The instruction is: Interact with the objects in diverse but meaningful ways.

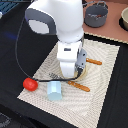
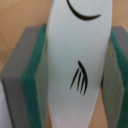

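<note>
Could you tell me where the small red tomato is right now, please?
In the exterior view, the small red tomato lies at the left edge of the beige woven placemat, just left of the pale blue cup.

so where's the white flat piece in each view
exterior view: mostly hidden under the arm at the placemat's middle; only a pale sliver shows beside the gripper.
wrist view: the white flat piece fills the centre, running lengthwise between the green-padded jaws, black marks on it.
shared landmark: the gripper, with its jaws either side of the piece.

The exterior view looks down from above; the wrist view sits tight against the white flat piece point(image 2: 75, 65).
</note>
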### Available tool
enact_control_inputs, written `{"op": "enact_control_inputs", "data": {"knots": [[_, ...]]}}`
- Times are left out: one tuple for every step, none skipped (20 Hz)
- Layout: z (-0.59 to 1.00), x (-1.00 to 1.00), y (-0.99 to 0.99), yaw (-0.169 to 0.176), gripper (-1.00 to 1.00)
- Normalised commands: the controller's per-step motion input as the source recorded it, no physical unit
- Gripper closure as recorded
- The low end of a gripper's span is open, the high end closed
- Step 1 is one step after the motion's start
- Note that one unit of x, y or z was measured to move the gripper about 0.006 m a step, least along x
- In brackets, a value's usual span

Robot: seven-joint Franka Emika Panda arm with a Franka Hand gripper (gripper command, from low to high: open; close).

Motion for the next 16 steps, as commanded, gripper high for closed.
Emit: {"op": "enact_control_inputs", "data": {"knots": [[0.21,0.70,-0.06,-0.059,1.00],[0.11,0.54,0.00,-0.051,1.00],[0.00,0.36,0.00,-0.024,1.00],[0.00,0.21,0.00,0.000,1.00],[0.00,0.15,0.00,0.000,-1.00],[0.00,0.11,0.02,0.000,-1.00],[0.05,0.00,0.03,0.004,-1.00],[0.12,0.00,0.03,0.006,-1.00],[0.27,0.00,0.06,0.000,-1.00],[0.45,0.00,0.11,0.000,-1.00],[0.48,-0.03,0.05,0.000,-1.00],[0.57,-0.04,0.09,0.000,-1.00],[0.59,-0.07,0.14,0.000,-1.00],[0.75,-0.09,0.14,0.000,-1.00],[0.83,-0.12,0.13,0.000,-1.00],[0.89,-0.15,0.12,0.000,-1.00]]}}
